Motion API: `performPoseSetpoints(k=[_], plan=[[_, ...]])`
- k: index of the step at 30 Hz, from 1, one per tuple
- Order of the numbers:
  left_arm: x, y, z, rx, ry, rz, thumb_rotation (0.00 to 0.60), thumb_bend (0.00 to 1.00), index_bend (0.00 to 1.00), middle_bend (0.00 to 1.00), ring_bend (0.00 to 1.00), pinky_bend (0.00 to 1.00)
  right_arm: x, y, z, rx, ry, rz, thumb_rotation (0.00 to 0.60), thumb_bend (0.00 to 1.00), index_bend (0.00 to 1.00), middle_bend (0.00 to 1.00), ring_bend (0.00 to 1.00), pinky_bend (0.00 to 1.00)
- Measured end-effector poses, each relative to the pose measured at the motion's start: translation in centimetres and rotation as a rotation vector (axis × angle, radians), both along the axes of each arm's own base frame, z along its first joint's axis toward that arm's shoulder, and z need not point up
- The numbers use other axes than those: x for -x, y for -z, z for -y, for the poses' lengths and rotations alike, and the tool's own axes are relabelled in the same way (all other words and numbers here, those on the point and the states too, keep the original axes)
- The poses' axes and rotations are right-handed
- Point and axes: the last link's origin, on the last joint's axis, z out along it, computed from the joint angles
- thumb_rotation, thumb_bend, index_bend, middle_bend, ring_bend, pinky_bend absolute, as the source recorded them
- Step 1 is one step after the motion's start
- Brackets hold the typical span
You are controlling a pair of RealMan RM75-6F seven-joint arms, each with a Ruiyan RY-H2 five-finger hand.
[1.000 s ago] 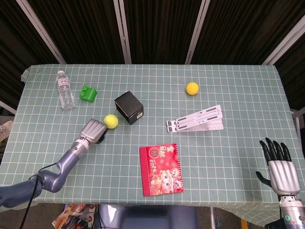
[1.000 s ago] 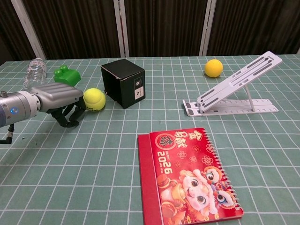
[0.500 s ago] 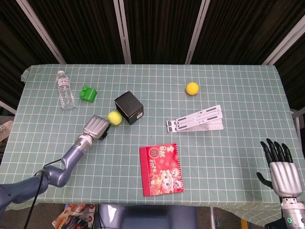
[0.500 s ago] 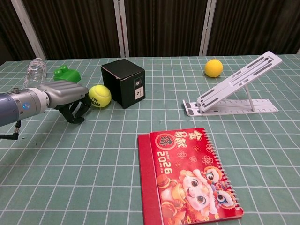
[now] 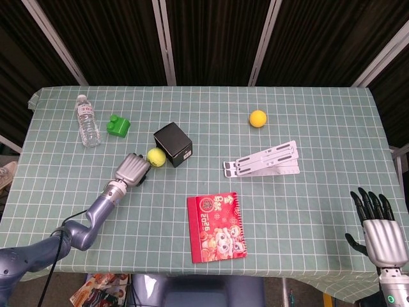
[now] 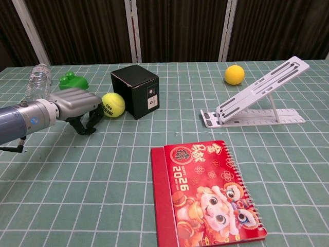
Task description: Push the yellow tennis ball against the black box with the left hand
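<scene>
The yellow tennis ball (image 5: 156,157) (image 6: 113,105) sits on the checked cloth, touching the left face of the black box (image 5: 173,144) (image 6: 135,90). My left hand (image 5: 131,169) (image 6: 78,107) is right behind the ball on its left, fingers curled down with nothing in them, its front touching the ball. My right hand (image 5: 378,225) shows only in the head view, at the lower right over the table's near right corner, fingers spread and holding nothing.
A green block (image 5: 118,125) (image 6: 73,81) and a water bottle (image 5: 87,120) (image 6: 37,80) lie left of the box. A red calendar (image 5: 216,227) (image 6: 205,188), a white stand (image 5: 263,160) (image 6: 262,92) and an orange ball (image 5: 257,118) (image 6: 234,74) lie to the right.
My left hand has moved right and away from me, rolling the tennis ball from a gap beside the box into contact with it. The right hand stayed put.
</scene>
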Motion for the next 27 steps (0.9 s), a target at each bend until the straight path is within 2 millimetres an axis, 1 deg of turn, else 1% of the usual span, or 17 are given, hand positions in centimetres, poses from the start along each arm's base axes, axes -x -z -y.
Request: performPoseSetpoints(k=[4, 9, 12, 15, 19, 24, 27], plan=[[-0.2, 0.1, 0.0, 0.003, 0.011, 0.019, 0.600, 0.34, 0.51, 0.42, 0.33, 0.45, 0.0, -0.1, -0.2, 0.010, 0.000, -0.005, 0.600, 0.25, 0.00, 0.00, 0.00, 0.00], [-0.8, 0.4, 0.6, 0.041, 0.024, 0.073, 0.600, 0.34, 0.51, 0.42, 0.33, 0.45, 0.0, -0.1, -0.1, 0.019, 0.006, -0.008, 0.600, 0.25, 0.00, 0.00, 0.00, 0.00], [-1.1, 0.3, 0.7, 0.044, 0.056, 0.063, 0.600, 0.34, 0.51, 0.42, 0.33, 0.45, 0.0, 0.0, -0.1, 0.010, 0.005, -0.008, 0.600, 0.25, 0.00, 0.00, 0.00, 0.00], [-1.3, 0.1, 0.6, 0.027, 0.077, 0.055, 0.600, 0.34, 0.50, 0.39, 0.28, 0.42, -0.1, 0.1, -0.3, 0.005, 0.000, -0.008, 0.600, 0.25, 0.00, 0.00, 0.00, 0.00], [-1.6, -0.1, 0.3, 0.003, 0.095, 0.058, 0.600, 0.34, 0.50, 0.38, 0.27, 0.39, -0.1, -0.1, -0.3, 0.010, -0.001, -0.003, 0.600, 0.25, 0.00, 0.00, 0.00, 0.00], [-1.6, 0.0, -0.2, -0.011, 0.097, 0.050, 0.600, 0.34, 0.50, 0.37, 0.23, 0.28, 0.0, -0.2, -0.4, 0.010, 0.001, -0.002, 0.600, 0.25, 0.00, 0.00, 0.00, 0.00], [-1.5, 0.1, -0.4, -0.017, 0.097, 0.047, 0.600, 0.34, 0.50, 0.36, 0.22, 0.26, -0.1, -0.3, -0.5, 0.012, -0.002, -0.002, 0.600, 0.25, 0.00, 0.00, 0.00, 0.00]])
